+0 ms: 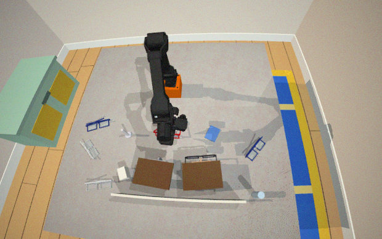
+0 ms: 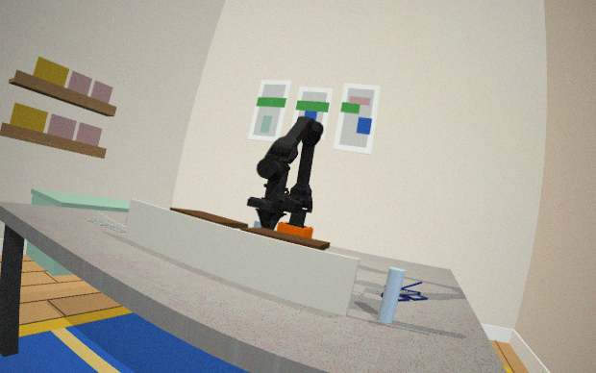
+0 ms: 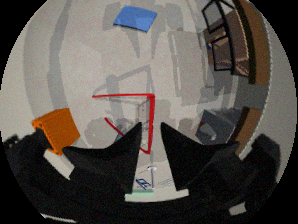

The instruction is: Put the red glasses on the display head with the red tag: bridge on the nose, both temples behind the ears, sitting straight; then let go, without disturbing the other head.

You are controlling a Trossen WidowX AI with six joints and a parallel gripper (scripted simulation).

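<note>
The red glasses (image 1: 177,137) (image 3: 152,107) lie on the table, partly hidden under the arm in the top view. In the wrist view both temples spread left. My gripper (image 3: 151,125) is part-way open above them, with the front bar in line with the gap between its fingertips. It holds nothing. The grey display head (image 3: 220,122) has a small reddish mark and no glasses. It stands mostly hidden under the left brown board (image 1: 153,173). The other head (image 1: 201,159) (image 3: 239,42) wears black glasses (image 1: 191,157) under the right brown board (image 1: 202,175).
A long pale wall (image 1: 178,198) (image 2: 240,260) runs in front of the boards. A white block (image 1: 122,173), a small pale stand (image 1: 127,134), a blue pad (image 1: 212,133) and a light-blue cylinder (image 1: 261,194) (image 2: 391,295) stand around. Blue glasses (image 1: 255,148) lie to the right, other glasses left.
</note>
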